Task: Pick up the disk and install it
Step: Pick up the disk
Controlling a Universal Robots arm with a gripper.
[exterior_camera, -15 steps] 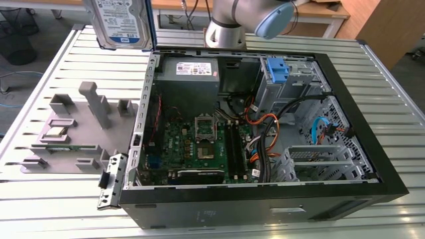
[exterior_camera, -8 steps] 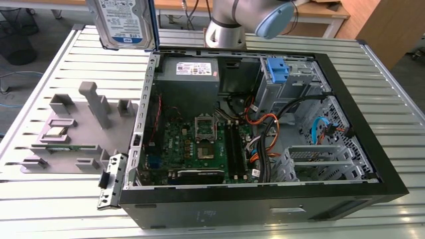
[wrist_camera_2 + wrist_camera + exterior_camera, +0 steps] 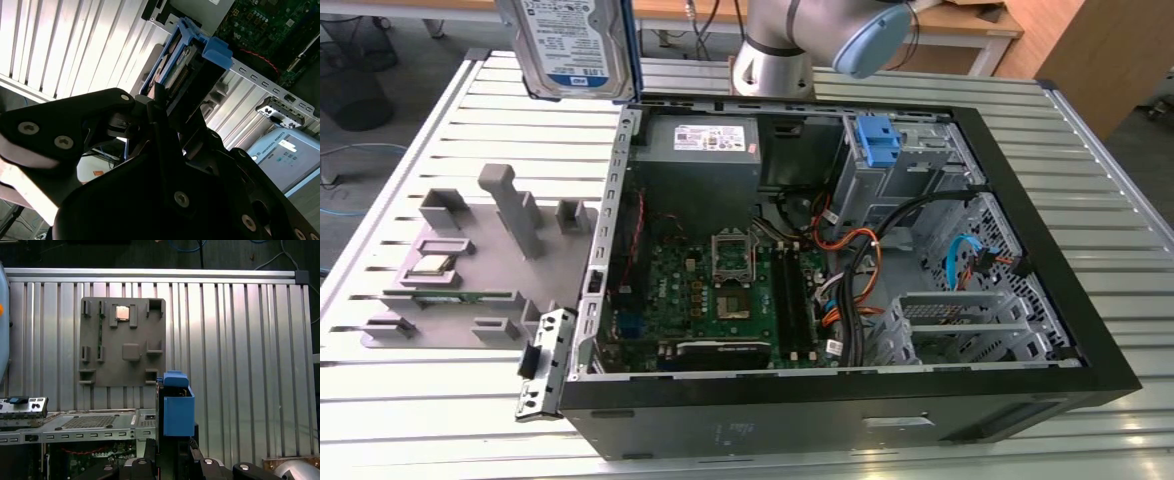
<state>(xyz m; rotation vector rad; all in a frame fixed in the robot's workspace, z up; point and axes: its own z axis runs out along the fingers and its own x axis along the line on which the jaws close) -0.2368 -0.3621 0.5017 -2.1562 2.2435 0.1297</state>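
Exterior view first: the disk (image 3: 567,45) hangs upright in the air, label face out, with its blue bracket edge on the side nearer the computer case (image 3: 854,420). It shows over the far edge of the slatted metal table (image 3: 1107,170), just off the case's far corner on the exterior view's left, and touches neither. The arm's base (image 3: 771,65) stands at the table's far edge behind the case. The case lies open, and its rim frames a grey power supply (image 3: 698,150), the motherboard (image 3: 720,290), a bare blue bracket (image 3: 881,140) in a bay by the far rim, and a metal drive cage (image 3: 961,320) toward the near rim. Black, orange and blue cables (image 3: 854,250) run between them. A grey fixture plate (image 3: 467,270) lies just beside the case toward the exterior view's left, with bare slats all around it.

Second wrist view: the gripper (image 3: 179,102) is clamped on the disk (image 3: 215,50), its black fingers (image 3: 161,115) pressed against the flat sides and the blue bracket end pointing away from the wrist. Past it lie open slats and the case's slotted rim (image 3: 260,82).

First wrist view: the disk (image 3: 177,410) shows edge-on, rising from the gripper (image 3: 172,452) over bare slats to the right of the fixture plate (image 3: 122,350) and the case rim (image 3: 75,422). A processor chip (image 3: 121,312) sits in a pocket of the plate. Beyond, slats run free to the table's edge rail (image 3: 150,274).
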